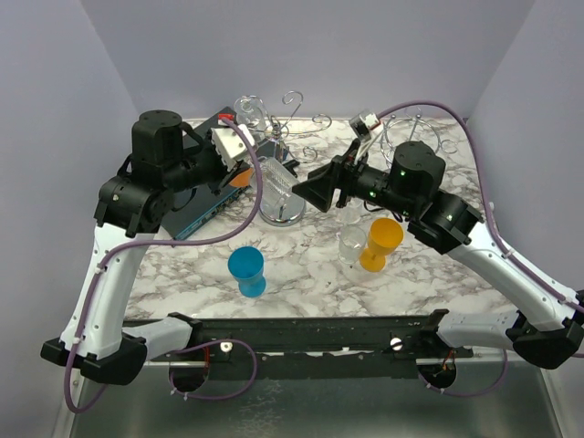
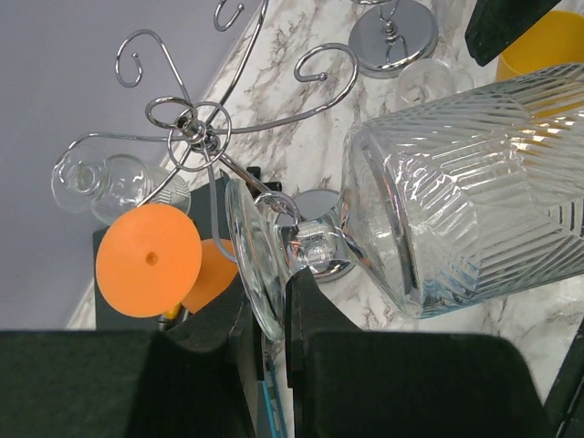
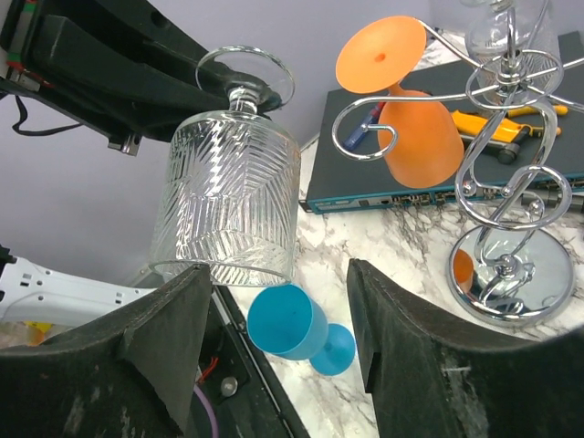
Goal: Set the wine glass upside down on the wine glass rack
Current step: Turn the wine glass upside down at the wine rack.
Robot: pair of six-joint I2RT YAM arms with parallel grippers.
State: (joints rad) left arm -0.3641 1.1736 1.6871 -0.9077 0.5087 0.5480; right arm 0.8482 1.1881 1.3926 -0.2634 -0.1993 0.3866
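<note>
Left jaws tight; right jaws wide

Left of the rack (image 1: 281,215), an orange glass (image 3: 415,137) and a dark box (image 1: 203,212) blocked the way. In front of the rack, bare table (image 1: 306,266) lay open between a blue cup (image 1: 246,271) and a small clear glass (image 1: 351,245).

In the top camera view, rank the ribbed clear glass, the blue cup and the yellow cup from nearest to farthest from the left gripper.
From the left gripper:
1. ribbed clear glass, in its grip, centre back.
2. blue cup, standing front centre.
3. yellow cup, over on the right side.
</note>
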